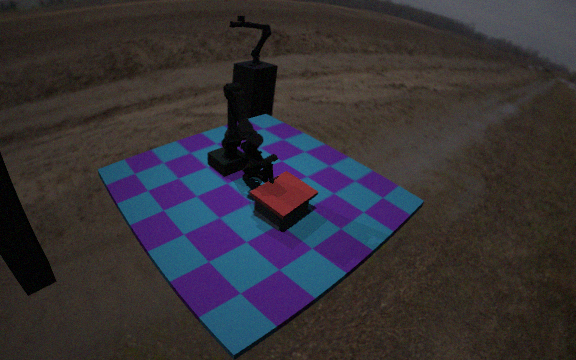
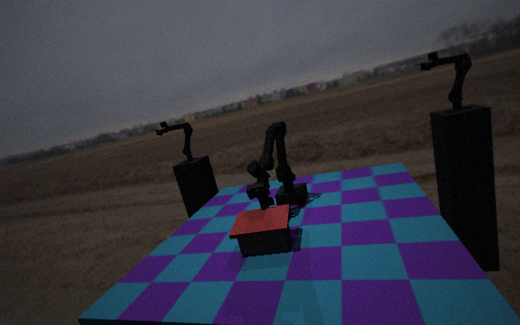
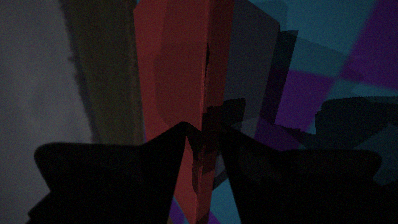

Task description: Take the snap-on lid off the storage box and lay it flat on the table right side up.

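Note:
The red lid [image 1: 288, 195] [image 2: 262, 221] [image 3: 175, 60] lies over the dark storage box [image 1: 294, 218] [image 2: 264, 245] [image 3: 250, 60], its red side up. In the exterior view it overhangs the box at the left and looks slightly skewed; whether there is a gap under it is too dark to tell. The box stands on the checkered table [image 1: 238, 270] [image 2: 373, 262]. My gripper [image 1: 265, 183] [image 2: 264, 207] [image 3: 202, 127] is shut on the lid's edge on the side facing the arm's base. In the wrist view one finger is on the lid's top side and the other on its rim side. The fingertips are partly lost in shadow.
The arm's base [image 1: 225, 161] [image 2: 292, 194] stands on the table behind the box. Dark pillars [image 1: 258, 82] [image 2: 194, 185] [image 2: 465, 181] stand off the table, and arms are mounted on the two seen in the exterior view. Another pillar [image 1: 13, 215] is at the left in the top view.

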`<state>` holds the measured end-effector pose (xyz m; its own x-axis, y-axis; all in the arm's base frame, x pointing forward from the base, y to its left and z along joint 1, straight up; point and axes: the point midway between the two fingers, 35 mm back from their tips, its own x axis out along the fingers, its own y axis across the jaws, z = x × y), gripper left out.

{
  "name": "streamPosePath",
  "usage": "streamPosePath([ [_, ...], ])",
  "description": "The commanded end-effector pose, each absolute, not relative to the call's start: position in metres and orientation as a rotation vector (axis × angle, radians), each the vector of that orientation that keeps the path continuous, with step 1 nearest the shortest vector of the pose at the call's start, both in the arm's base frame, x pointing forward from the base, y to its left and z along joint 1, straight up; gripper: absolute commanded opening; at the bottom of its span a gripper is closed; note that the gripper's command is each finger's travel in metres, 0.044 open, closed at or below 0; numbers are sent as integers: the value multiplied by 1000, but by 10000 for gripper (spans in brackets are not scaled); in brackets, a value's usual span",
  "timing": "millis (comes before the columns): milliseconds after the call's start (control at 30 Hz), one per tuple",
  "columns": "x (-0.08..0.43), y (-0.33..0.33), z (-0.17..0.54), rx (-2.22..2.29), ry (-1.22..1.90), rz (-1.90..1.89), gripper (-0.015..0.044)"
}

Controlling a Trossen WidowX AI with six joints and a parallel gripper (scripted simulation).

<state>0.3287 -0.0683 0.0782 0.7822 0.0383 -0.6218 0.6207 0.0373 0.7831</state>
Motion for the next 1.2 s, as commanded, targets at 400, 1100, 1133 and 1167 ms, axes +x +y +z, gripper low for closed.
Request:
streamPosePath([
  [400, 330, -68, 78, 1485, 561, -487, 0],
  [1100, 332, -68, 104, 1485, 559, -487, 0],
  [1133, 333, -68, 105, 1485, 559, -487, 0],
  [1167, 333, -68, 107, 1485, 559, -487, 0],
])
